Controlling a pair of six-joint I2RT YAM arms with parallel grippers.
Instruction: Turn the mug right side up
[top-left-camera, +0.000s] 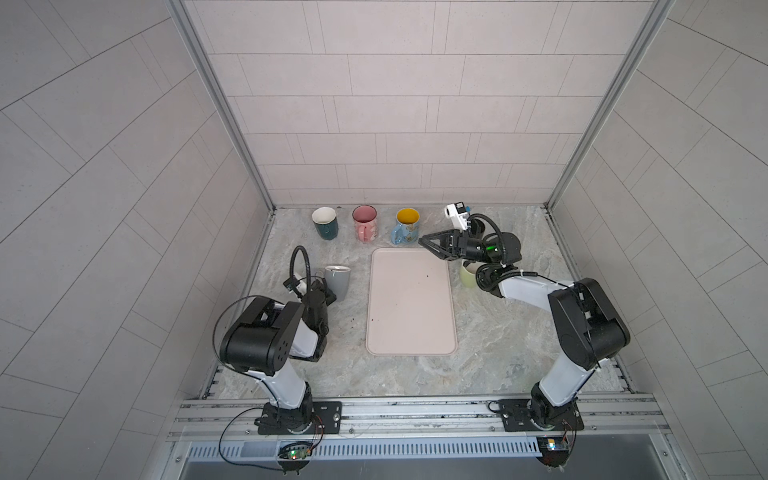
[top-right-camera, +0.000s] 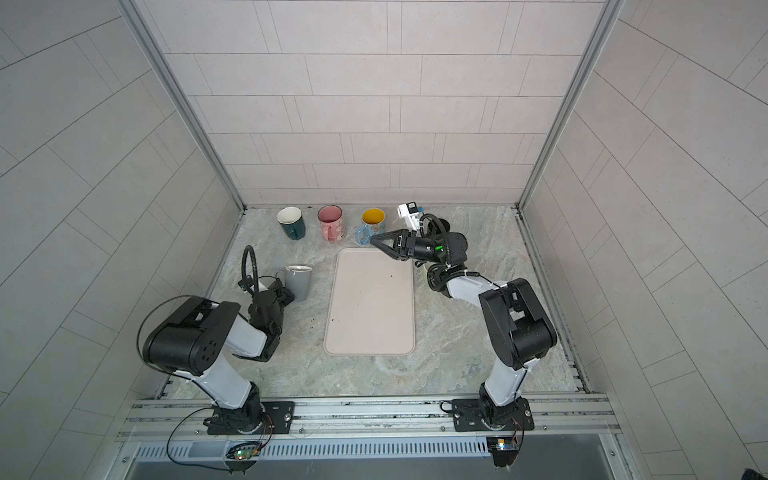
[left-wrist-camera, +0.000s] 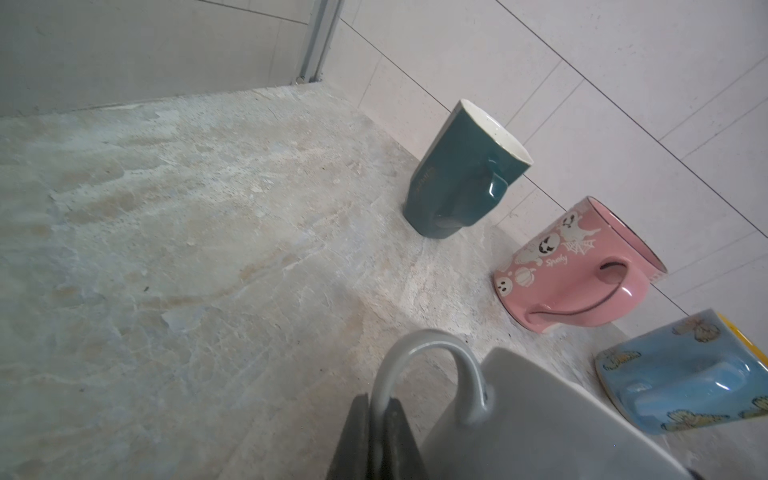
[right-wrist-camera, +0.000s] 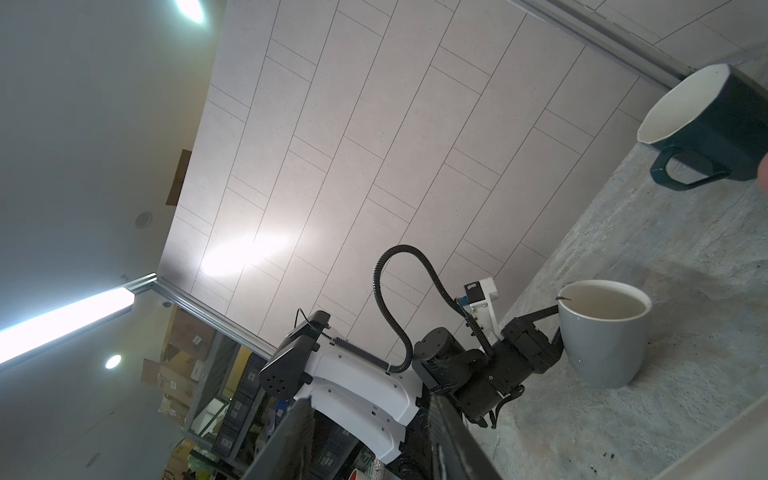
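Grey mug (top-left-camera: 337, 282) stands upright, mouth up, left of the tray (top-left-camera: 409, 316), beside its far half. A strip of bare table (top-left-camera: 359, 299) lies between them. Left gripper (left-wrist-camera: 376, 409) is pinching the mug's handle, which points away from the tray toward the side wall. Right gripper (top-left-camera: 423, 240) hangs over the tray's far right corner, spread, holding nothing. Teal mug (top-left-camera: 325, 222), pink mug (top-left-camera: 365, 224) and blue mug (top-left-camera: 405, 227) line the back wall beyond the tray's far edge, all mouth up. Green mug (top-left-camera: 467, 276) sits just right of the tray, partly under the right arm. Broad bare table shows on the tray's near side.
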